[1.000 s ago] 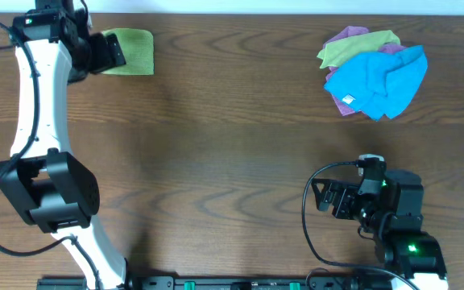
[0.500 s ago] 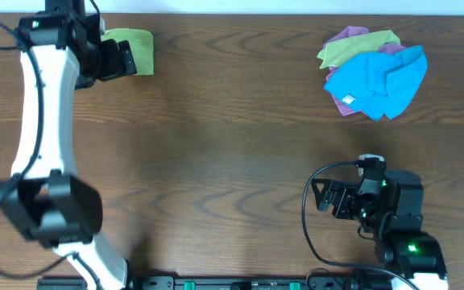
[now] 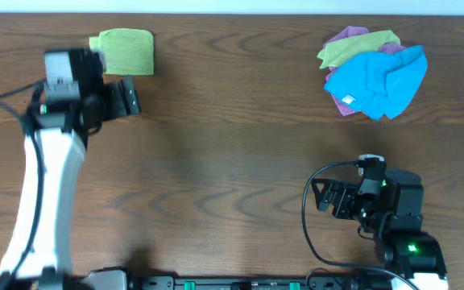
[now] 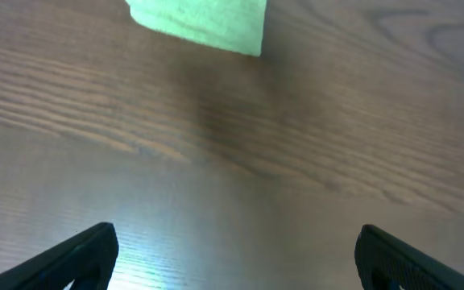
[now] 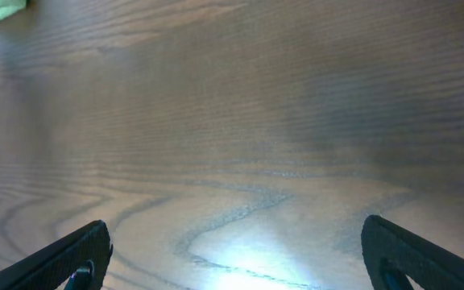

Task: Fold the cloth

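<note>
A folded green cloth (image 3: 125, 51) lies flat at the far left of the table; it also shows at the top of the left wrist view (image 4: 204, 20). My left gripper (image 3: 129, 100) is open and empty, a little nearer than that cloth and apart from it. Only bare table shows between its fingers (image 4: 236, 258). A pile of crumpled cloths, blue (image 3: 377, 80) on top with green (image 3: 353, 48) and purple (image 3: 346, 34) under it, lies at the far right. My right gripper (image 3: 321, 196) is open and empty at the near right, over bare wood (image 5: 236, 258).
The brown wooden table (image 3: 232, 161) fills the view. The right arm's base and cables (image 3: 401, 234) sit at the near right edge. The left arm's white link (image 3: 39, 201) runs along the left side.
My left gripper has pulled back from the folded green cloth toward the near side, leaving more of the cloth uncovered. The right arm has not moved.
</note>
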